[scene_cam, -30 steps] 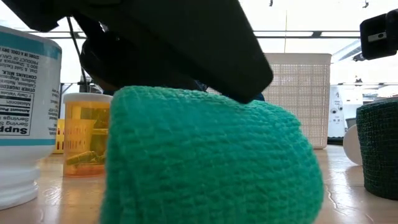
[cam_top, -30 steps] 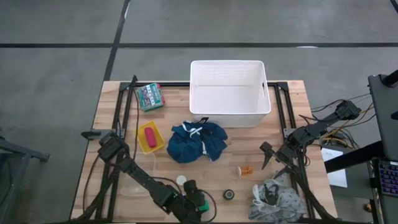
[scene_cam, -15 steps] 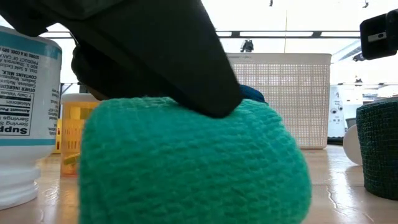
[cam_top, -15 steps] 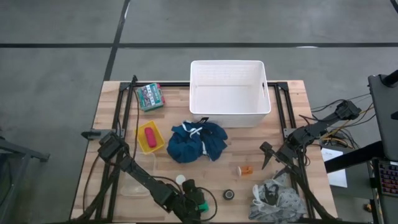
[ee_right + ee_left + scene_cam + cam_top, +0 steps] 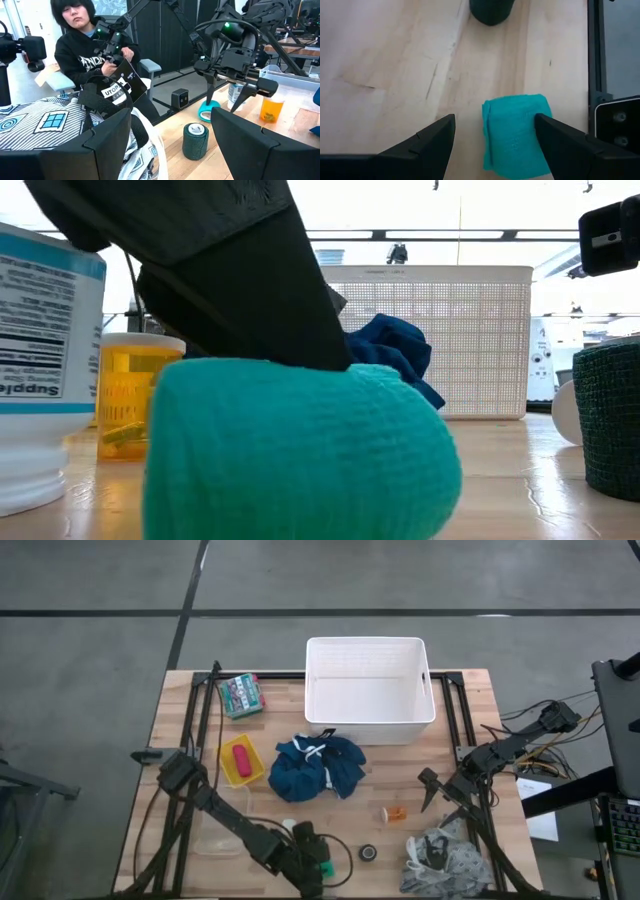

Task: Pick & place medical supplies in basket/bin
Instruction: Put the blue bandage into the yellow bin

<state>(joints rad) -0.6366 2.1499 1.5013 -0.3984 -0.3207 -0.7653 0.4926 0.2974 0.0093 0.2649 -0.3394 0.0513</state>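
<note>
A green tape roll (image 5: 516,136) lies at the table's near edge, between the fingers of my open left gripper (image 5: 308,862), close to one finger. A black tape roll (image 5: 368,853) stands just to its right, and an orange pill bottle (image 5: 396,812) lies farther right. The dark blue garment (image 5: 317,768) is heaped in front of the white tub (image 5: 368,688). Left of the garment is the yellow tray (image 5: 241,760). My right gripper (image 5: 430,802) waits open at the table's right, above the grey-white patterned cloth (image 5: 440,860). My left gripper comes slanting down from the table's left, with the green roll inside its open fingers. The inner side of one finger (image 5: 555,135) lies against the roll's side (image 5: 536,125). The other finger (image 5: 432,142) stands clear of the roll. The roll rests on the table.
A white bottle (image 5: 40,370) and a yellow pill bottle (image 5: 135,395) stand just left of the green roll. A clear box (image 5: 220,838) is at the near left and a green patterned packet (image 5: 241,695) at the far left. A person (image 5: 87,47) sits beyond the table's near edge.
My left gripper has tipped, and its finger has swung toward the table's left across the top of the green roll. The roll has slid a little to the left and turned. The white bottle beside it has also shifted slightly.
</note>
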